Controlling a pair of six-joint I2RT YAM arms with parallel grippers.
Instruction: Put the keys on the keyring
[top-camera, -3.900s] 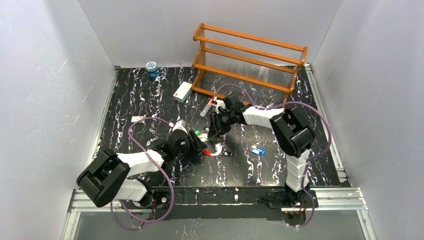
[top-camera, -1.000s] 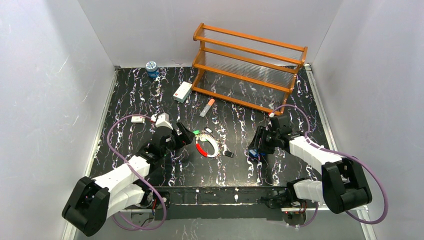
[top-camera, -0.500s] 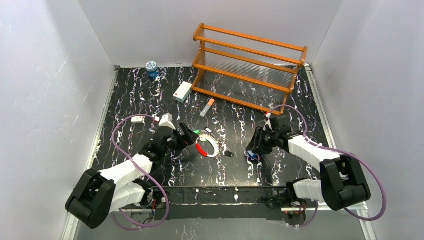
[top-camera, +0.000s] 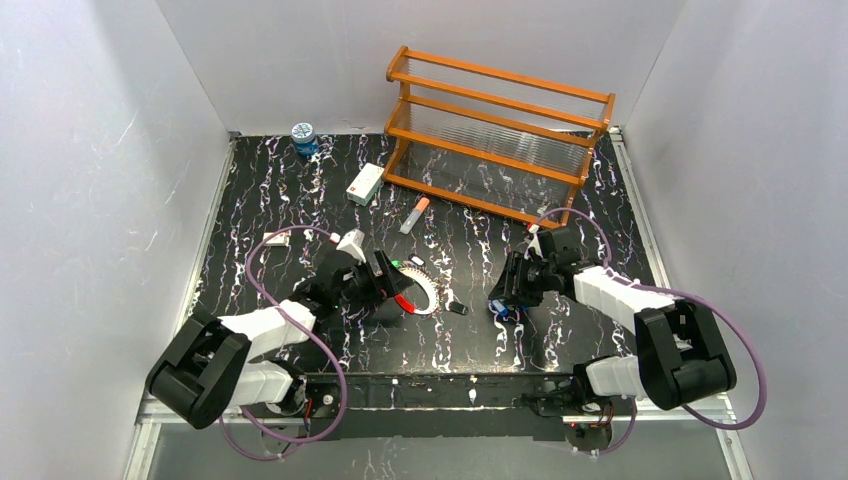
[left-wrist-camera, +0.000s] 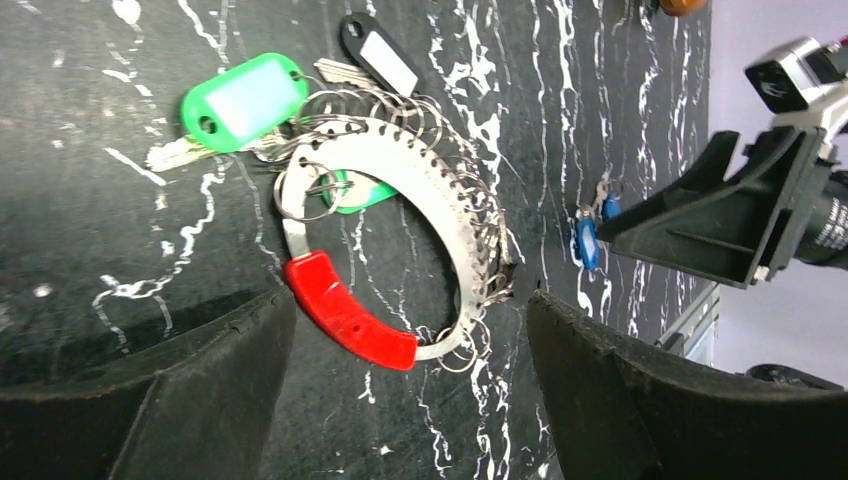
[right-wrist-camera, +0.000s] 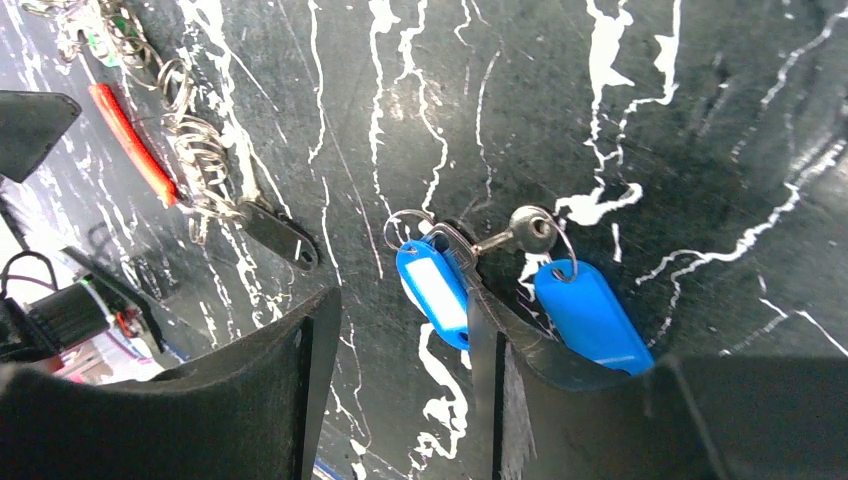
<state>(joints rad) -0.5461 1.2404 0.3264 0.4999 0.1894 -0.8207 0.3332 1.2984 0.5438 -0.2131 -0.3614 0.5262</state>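
The keyring (left-wrist-camera: 440, 215), a silver arc with a red part (left-wrist-camera: 348, 312) and many small rings, lies flat on the black table. Two green-tagged keys (left-wrist-camera: 243, 98) and a black tag (left-wrist-camera: 378, 60) lie at its far side. My left gripper (left-wrist-camera: 410, 300) is open, its fingers either side of the red end, not touching. In the top view it (top-camera: 388, 283) sits just left of the keyring (top-camera: 416, 293). My right gripper (right-wrist-camera: 400, 300) is open over two blue-tagged keys: one tag (right-wrist-camera: 435, 285) lies between the fingers, the other (right-wrist-camera: 590, 315) lies outside them. In the top view the right gripper (top-camera: 503, 298) hovers over them.
An orange wooden rack (top-camera: 497, 135) stands at the back. A white box (top-camera: 365, 184), an orange-and-white tube (top-camera: 414, 215) and a blue-lidded jar (top-camera: 303, 138) lie behind the keyring. A small black tag (top-camera: 457, 309) lies between the grippers. A white item (top-camera: 275, 238) lies left.
My left gripper has moved right, closer to the keyring. My right gripper has shifted slightly left over the blue keys. The keyring and keys have not moved.
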